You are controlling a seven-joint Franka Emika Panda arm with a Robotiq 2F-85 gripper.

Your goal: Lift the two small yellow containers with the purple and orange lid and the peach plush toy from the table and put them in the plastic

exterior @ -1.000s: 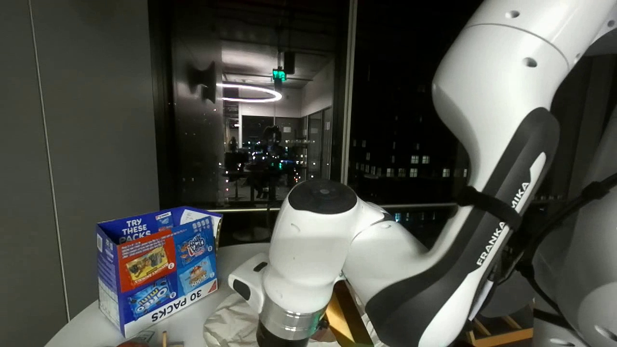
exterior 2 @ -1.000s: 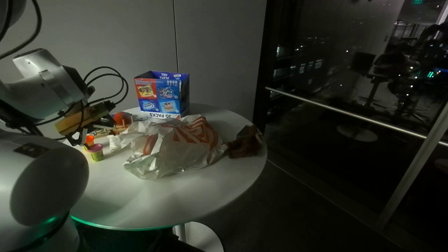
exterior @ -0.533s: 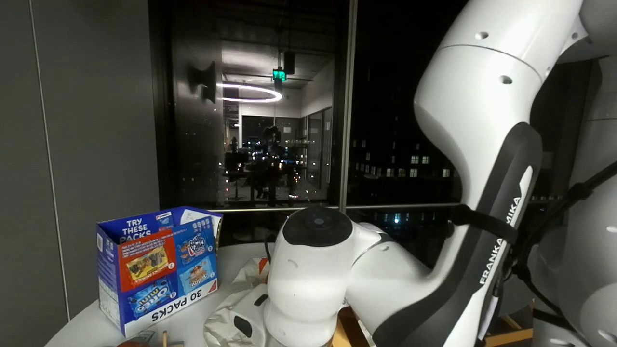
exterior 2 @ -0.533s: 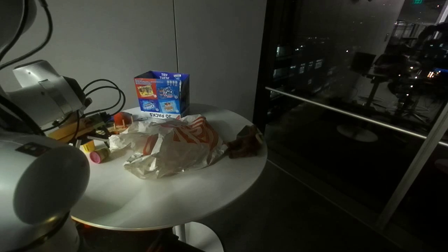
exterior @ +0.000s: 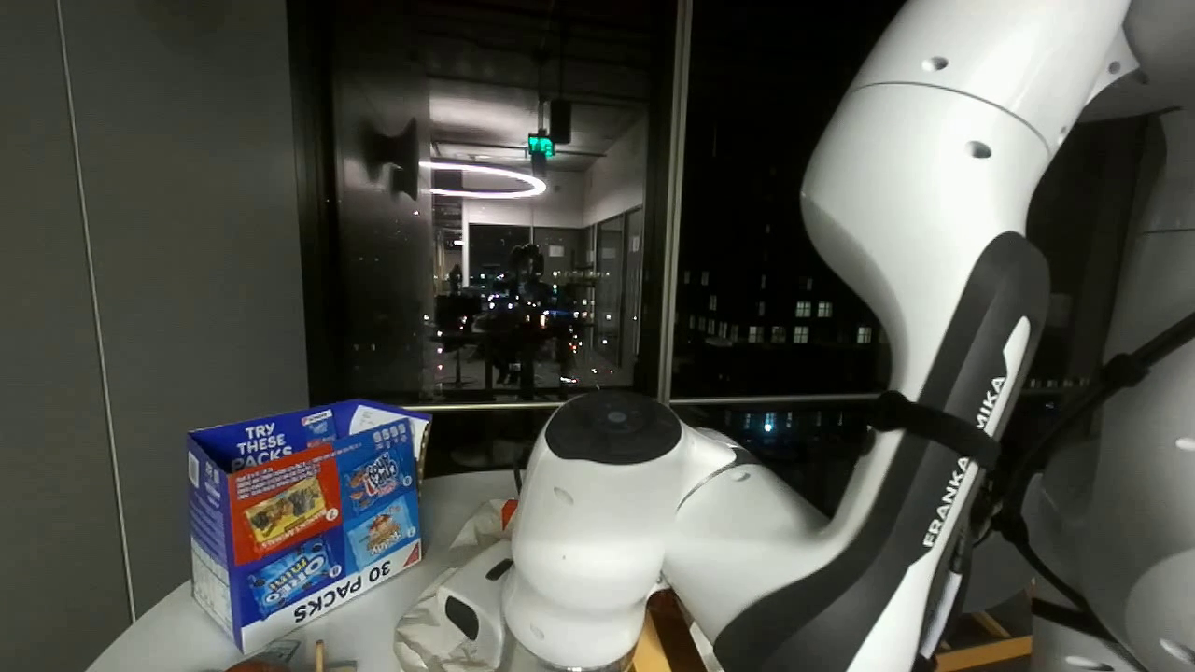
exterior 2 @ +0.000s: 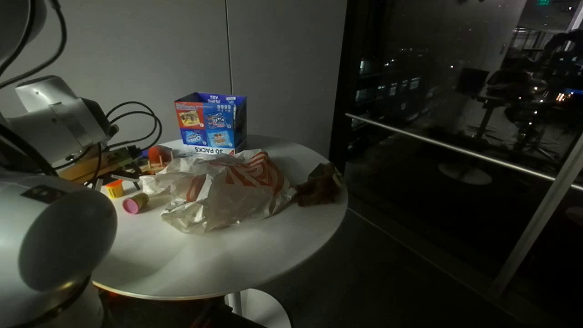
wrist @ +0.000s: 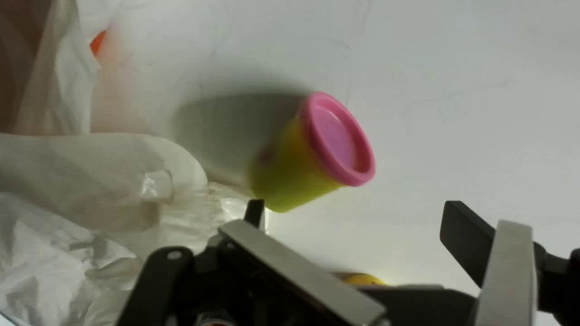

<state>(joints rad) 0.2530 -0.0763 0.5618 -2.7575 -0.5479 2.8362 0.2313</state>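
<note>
The yellow container with the pink-purple lid [wrist: 312,154] lies on its side on the white table; it also shows in an exterior view [exterior 2: 135,203]. The yellow container with the orange lid [exterior 2: 115,188] stands upright beside it; a sliver of a yellow thing [wrist: 364,279] shows low in the wrist view. My gripper [wrist: 355,222] is open and empty, with the pink-lidded container just beyond its left fingertip. The crumpled white plastic bag [exterior 2: 237,196] lies beside the containers. A round orange-red thing [exterior 2: 158,155] stands behind; I cannot tell if it is the peach plush.
A blue snack box [exterior 2: 210,123] stands at the back of the table; it also shows in an exterior view [exterior: 303,523]. A brown soft-looking thing [exterior 2: 319,184] lies at the table's right edge. Small wooden pieces [exterior 2: 152,167] lie behind the bag's handles.
My gripper has come down over the table. The pink-lidded container has gone from upright to lying on its side and has shifted toward the bag.
</note>
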